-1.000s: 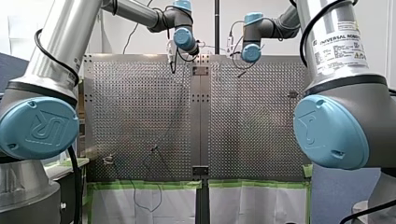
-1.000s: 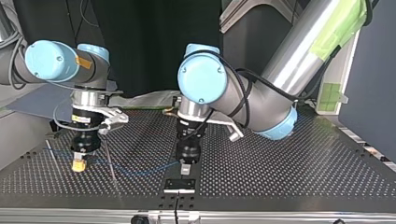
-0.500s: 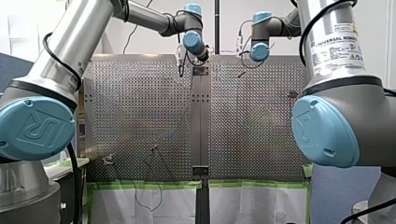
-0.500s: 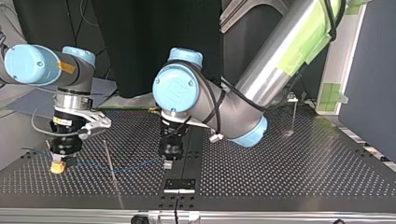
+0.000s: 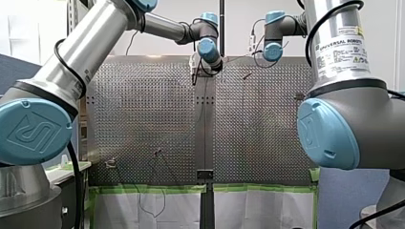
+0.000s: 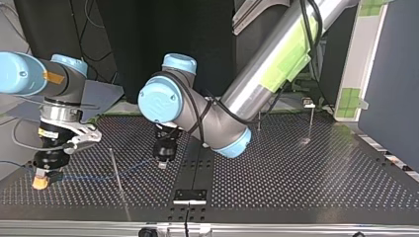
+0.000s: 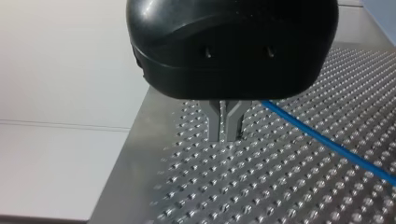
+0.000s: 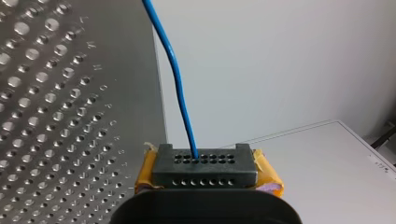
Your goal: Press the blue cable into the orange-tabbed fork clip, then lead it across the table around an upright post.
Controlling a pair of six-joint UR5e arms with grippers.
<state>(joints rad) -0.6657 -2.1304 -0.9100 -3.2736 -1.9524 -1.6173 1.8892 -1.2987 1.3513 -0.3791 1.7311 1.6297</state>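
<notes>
In the top view the blue cable (image 6: 99, 175) runs low over the perforated table (image 6: 296, 177) between my two grippers. My right gripper (image 6: 40, 180), with yellow pads, sits at the table's left edge; in its wrist view the pads (image 8: 264, 170) are shut and the blue cable (image 8: 180, 93) leads straight out from between them. My left gripper (image 6: 161, 163) hangs just above the table near the middle. Its dark fingers (image 7: 214, 122) are shut, and the cable (image 7: 327, 142) leaves from beside them. No orange-tabbed clip can be made out.
A thin leaning rod (image 6: 117, 178) stands between the two grippers, close to the cable. Two upright posts (image 6: 311, 121) (image 6: 259, 121) stand at the far right. A black plate (image 6: 189, 195) lies at the near edge. A small fitting (image 5: 111, 163) sits at the front view's lower left.
Both grippers have moved toward the top view's left, carrying the blue cable with them. The right gripper now reaches the table's left edge; the posts behind the left arm are uncovered.
</notes>
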